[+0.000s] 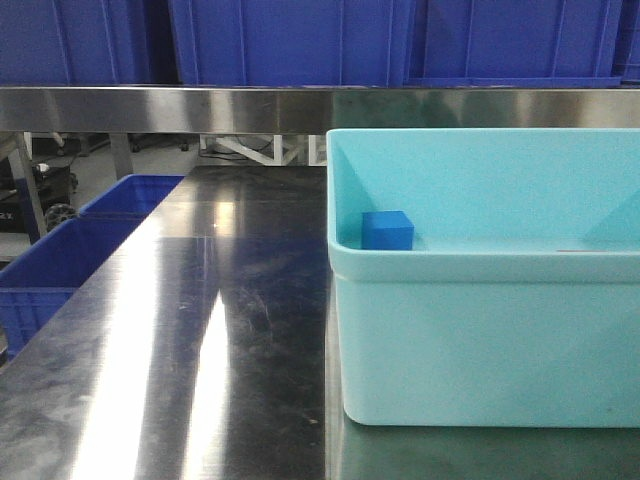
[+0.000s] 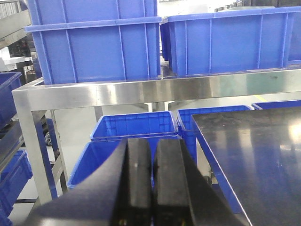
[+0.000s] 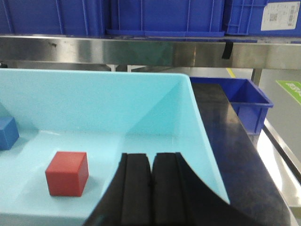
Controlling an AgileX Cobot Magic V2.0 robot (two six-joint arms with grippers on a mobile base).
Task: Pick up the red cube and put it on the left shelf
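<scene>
The red cube lies on the floor of the light-blue tub, seen in the right wrist view. My right gripper is shut and empty, above the tub's near rim, to the right of the cube and apart from it. My left gripper is shut and empty, off the table's left side above blue floor crates. The left shelf is a steel rail carrying large blue crates; it also runs across the front view. The red cube is hidden in the front view.
A blue cube sits in the tub, also at the left of the right wrist view. The steel tabletop holds the tub. Blue crates stand on the floor left of the table and to its right.
</scene>
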